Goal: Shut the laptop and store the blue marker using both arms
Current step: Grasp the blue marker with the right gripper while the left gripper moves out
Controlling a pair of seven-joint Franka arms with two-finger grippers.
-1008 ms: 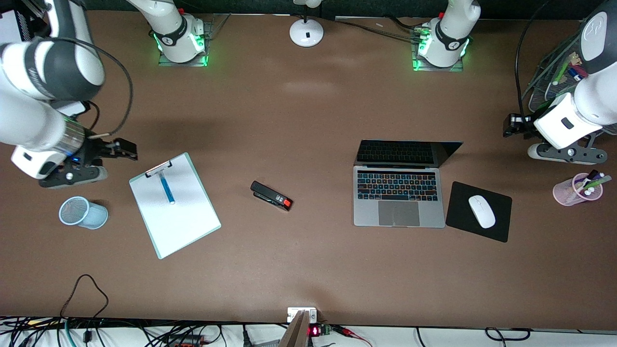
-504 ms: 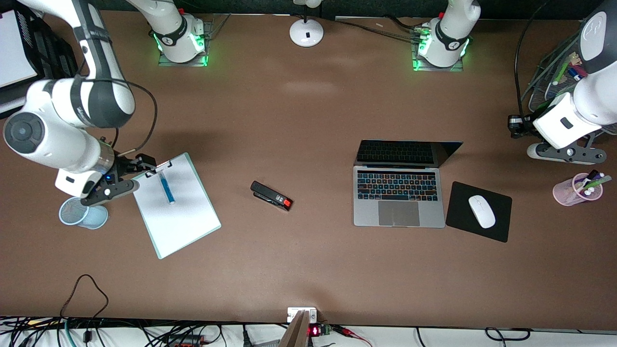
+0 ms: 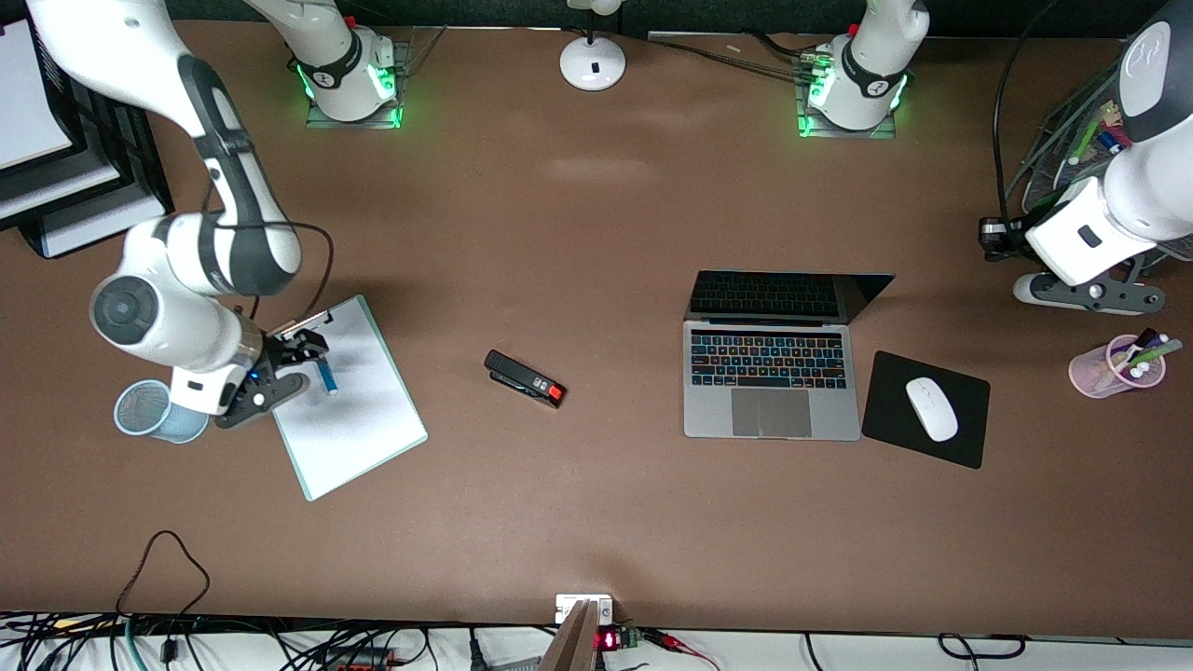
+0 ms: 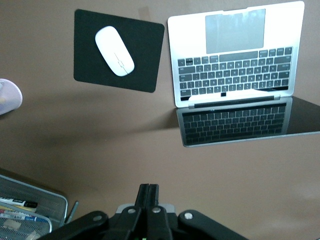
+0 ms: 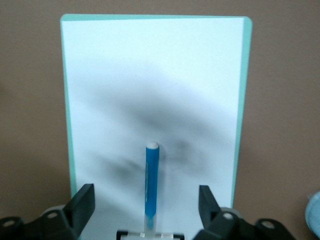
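The right gripper (image 5: 147, 210) hangs over the clipboard (image 3: 359, 438) with fingers spread wide either side of the marker (image 5: 151, 187), holding nothing; the marker lies on the clipboard near its clip. The left gripper (image 4: 148, 196), fingers pressed together and empty, waits over bare table well apart from the open laptop (image 3: 772, 382). A skewed descent could nudge the marker and roll it across the clipboard; in the front view the right gripper covers most of the marker.
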